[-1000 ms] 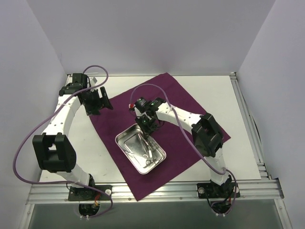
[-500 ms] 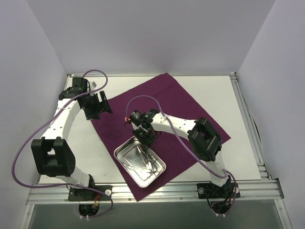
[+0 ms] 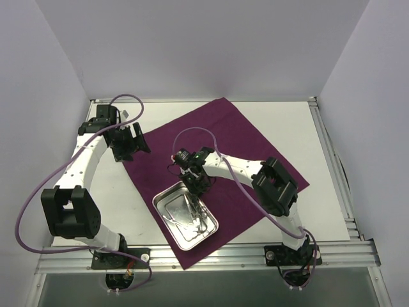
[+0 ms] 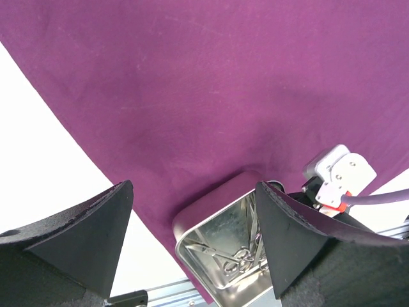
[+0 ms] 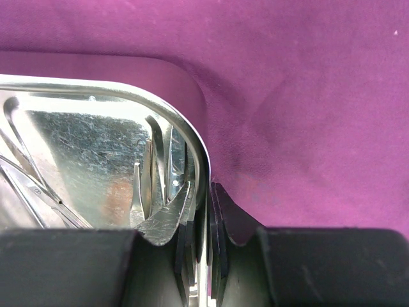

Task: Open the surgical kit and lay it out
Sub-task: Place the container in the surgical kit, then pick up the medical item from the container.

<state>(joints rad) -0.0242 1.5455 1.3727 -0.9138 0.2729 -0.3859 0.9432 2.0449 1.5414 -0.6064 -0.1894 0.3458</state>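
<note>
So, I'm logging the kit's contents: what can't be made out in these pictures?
Top view: instruments too small to count or name.
Right wrist view: instruments cut off by the left edge and hidden behind the right claw.
Left wrist view: tray cut off by the bottom edge.

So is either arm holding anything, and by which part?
The right end effector pinches the steel tray by its rim near a corner. The left end effector is open and holds nothing.

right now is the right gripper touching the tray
Touching. The right wrist view shows the right gripper shut on the tray rim, one jaw inside the wall, one outside.
</note>
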